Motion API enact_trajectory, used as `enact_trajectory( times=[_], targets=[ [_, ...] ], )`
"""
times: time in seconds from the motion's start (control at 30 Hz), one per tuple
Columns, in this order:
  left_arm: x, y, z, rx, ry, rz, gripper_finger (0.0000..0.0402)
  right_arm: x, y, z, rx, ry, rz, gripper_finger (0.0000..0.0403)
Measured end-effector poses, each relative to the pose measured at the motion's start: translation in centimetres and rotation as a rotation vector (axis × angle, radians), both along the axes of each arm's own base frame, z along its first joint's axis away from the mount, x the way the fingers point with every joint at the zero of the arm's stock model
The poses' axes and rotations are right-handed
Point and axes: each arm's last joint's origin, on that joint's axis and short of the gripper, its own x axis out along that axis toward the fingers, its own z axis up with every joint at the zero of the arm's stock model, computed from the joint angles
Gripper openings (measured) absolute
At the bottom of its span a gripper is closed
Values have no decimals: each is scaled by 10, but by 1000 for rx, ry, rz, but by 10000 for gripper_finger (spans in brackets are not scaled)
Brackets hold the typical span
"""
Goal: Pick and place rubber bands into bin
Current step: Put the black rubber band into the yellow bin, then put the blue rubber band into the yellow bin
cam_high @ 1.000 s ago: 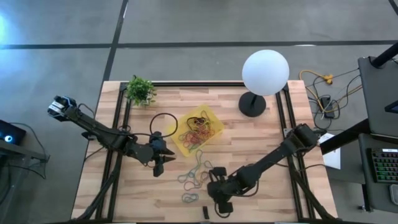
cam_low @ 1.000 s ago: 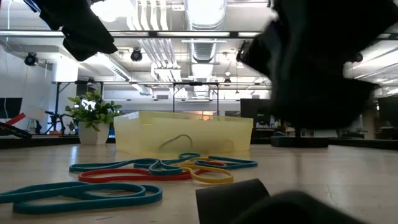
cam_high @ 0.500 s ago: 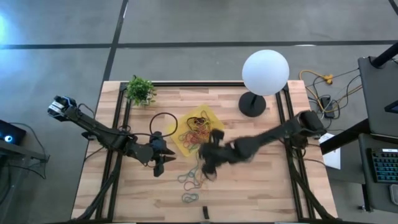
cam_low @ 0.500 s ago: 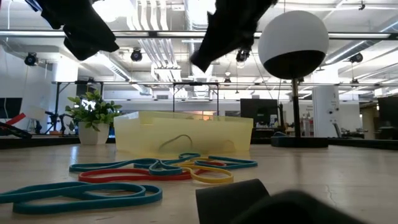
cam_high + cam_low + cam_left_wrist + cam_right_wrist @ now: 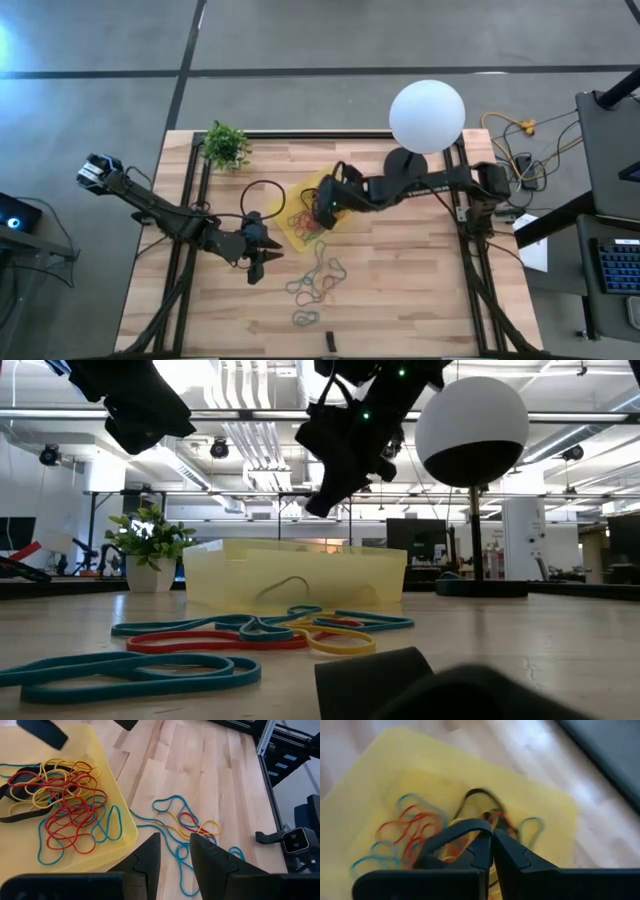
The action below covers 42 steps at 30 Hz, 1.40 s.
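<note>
Right gripper (image 5: 322,210) hangs over the bin (image 5: 343,190), jaws pinched shut; can't tell if a band is between them. If so, open low over the middle. Loose rubber bands (image 5: 318,278) lie beside left gripper (image 5: 257,262), part-open, empty.

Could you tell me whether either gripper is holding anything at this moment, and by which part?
It cannot be told: the right gripper is shut above the bin, a dark band visible at its fingertips. The left gripper is open, holding nothing.
</note>
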Motion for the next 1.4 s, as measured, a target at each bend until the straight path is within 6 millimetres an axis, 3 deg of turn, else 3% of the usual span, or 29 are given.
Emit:
enact_trajectory(
  times=[0.13,0.27,0.5,0.63,0.77,1.0,1.2,1.4],
  targets=[
    [0,0,0,0,0,0,89,1,-13,-1,107,-1,75,25],
    [0,0,0,1,1,0,89,1,-18,-1,133,-7,81,67],
    [0,1,-2,19,1,12,89,1,-18,-1,168,-18,76,157],
    [0,1,-1,2,2,-1,89,2,-12,-2,279,-9,213,189],
    [5,-7,-9,9,49,-174,89,1,10,-3,337,25,356,198],
    [29,-25,-48,41,237,-375,89,-9,61,-6,318,134,525,190],
    [56,-37,-76,81,357,-380,89,-26,96,-4,358,226,545,183],
    [80,-42,-79,75,399,-285,89,-45,129,4,375,255,506,180]
  ],
)
